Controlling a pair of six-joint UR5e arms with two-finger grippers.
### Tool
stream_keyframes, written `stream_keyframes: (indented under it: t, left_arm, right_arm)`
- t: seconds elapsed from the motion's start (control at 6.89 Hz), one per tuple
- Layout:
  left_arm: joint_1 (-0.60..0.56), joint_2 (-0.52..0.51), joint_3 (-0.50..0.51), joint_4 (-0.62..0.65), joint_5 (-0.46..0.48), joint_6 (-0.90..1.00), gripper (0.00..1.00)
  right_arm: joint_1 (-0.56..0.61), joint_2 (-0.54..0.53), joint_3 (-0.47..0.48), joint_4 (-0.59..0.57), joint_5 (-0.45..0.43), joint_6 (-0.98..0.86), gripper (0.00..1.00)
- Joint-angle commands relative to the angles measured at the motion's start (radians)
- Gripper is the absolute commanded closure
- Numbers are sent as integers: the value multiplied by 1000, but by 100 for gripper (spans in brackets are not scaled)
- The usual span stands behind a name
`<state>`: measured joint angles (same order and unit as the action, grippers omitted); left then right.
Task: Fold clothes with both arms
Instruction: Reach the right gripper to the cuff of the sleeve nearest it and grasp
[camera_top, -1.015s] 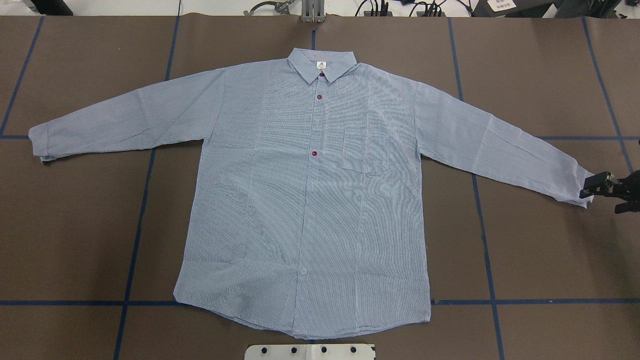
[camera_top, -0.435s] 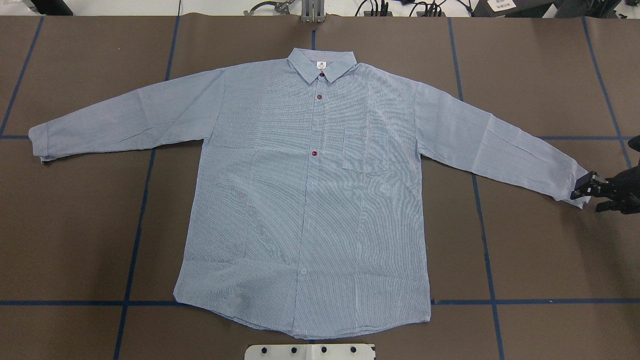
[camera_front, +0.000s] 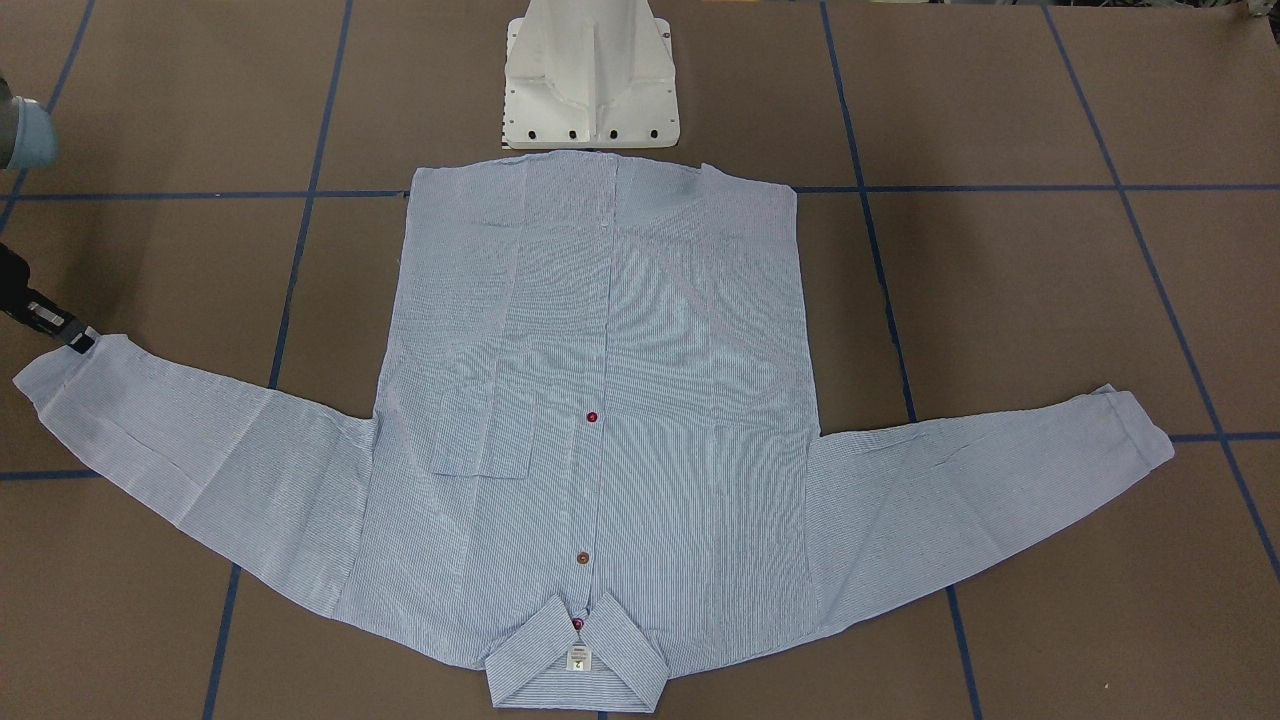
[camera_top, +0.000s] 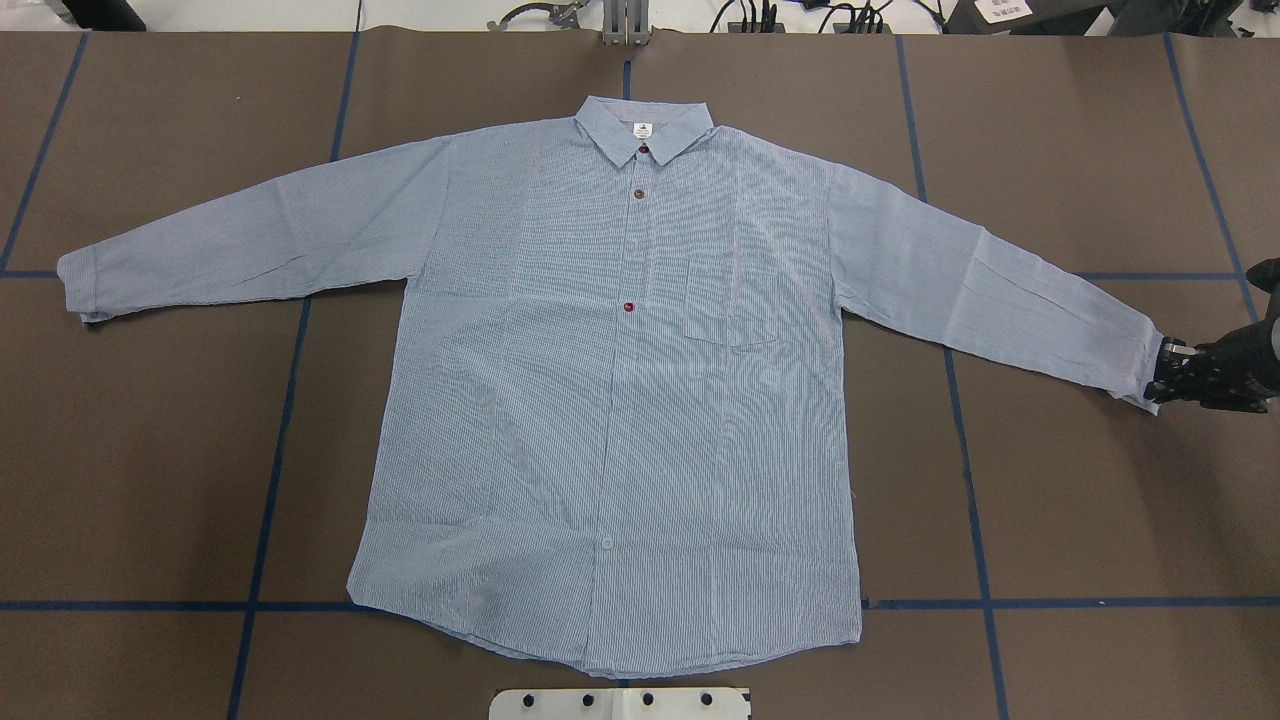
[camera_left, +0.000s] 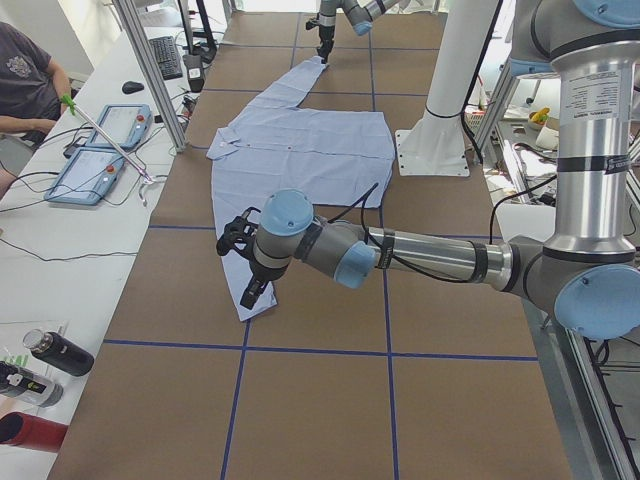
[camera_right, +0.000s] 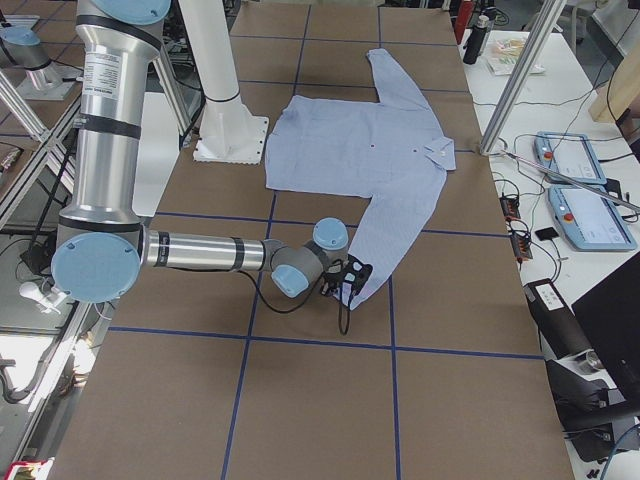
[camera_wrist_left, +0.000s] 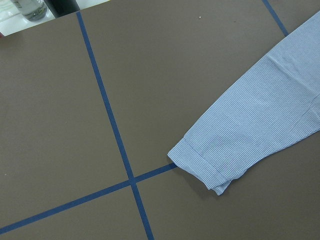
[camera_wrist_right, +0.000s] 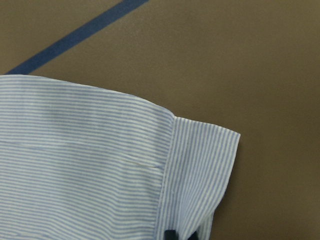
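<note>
The shirt (camera_top: 620, 400) lies flat and face up on the brown bench (camera_top: 1050, 480), with its collar (camera_top: 643, 125) toward the top of the overhead view and both sleeves spread wide. The right pincer (camera_top: 1175, 372) sits at the far right edge of that view, touching the end of the sleeve (camera_top: 1000, 280). The sleeve's long axis runs from the pincer up and to the left toward the shoulder, so the shirt's body lies to the left of it. In the right wrist view the cuff (camera_wrist_right: 200, 165) fills the lower frame. Two dark fingertips show at the bottom edge against the cloth, but I cannot tell whether the fingers have clamped it. The left pincer (camera_left: 243, 268) hangs above the other cuff (camera_wrist_left: 202, 167); it is open. The coming move probably draws each cuff inward along its sleeve, and the right arm looks nearer to doing so.
</note>
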<state>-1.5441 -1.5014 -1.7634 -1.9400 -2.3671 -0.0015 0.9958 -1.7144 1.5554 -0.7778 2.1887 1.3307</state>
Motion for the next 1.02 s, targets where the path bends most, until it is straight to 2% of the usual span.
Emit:
stream_keyframes:
  t: [0.0, 0.29, 0.44, 0.73, 0.87]
  left_arm:
    - [-1, 15, -17, 0, 2, 0, 0]
    - [-1, 18, -30, 1, 2, 0, 0]
    - [-1, 20, -31, 1, -1, -2, 0]
    - [1, 20, -30, 1, -1, -2, 0]
    - [1, 20, -30, 1, -3, -3, 0]
  right_arm:
    - [13, -11, 56, -3, 3, -8, 100]
    - [60, 1, 158, -18, 8, -13, 100]
    - [44, 100, 147, -53, 0, -13, 100]
    - [5, 392, 146, -324, -16, -13, 100]
    - [-59, 509, 126, -415, -59, -8, 100]
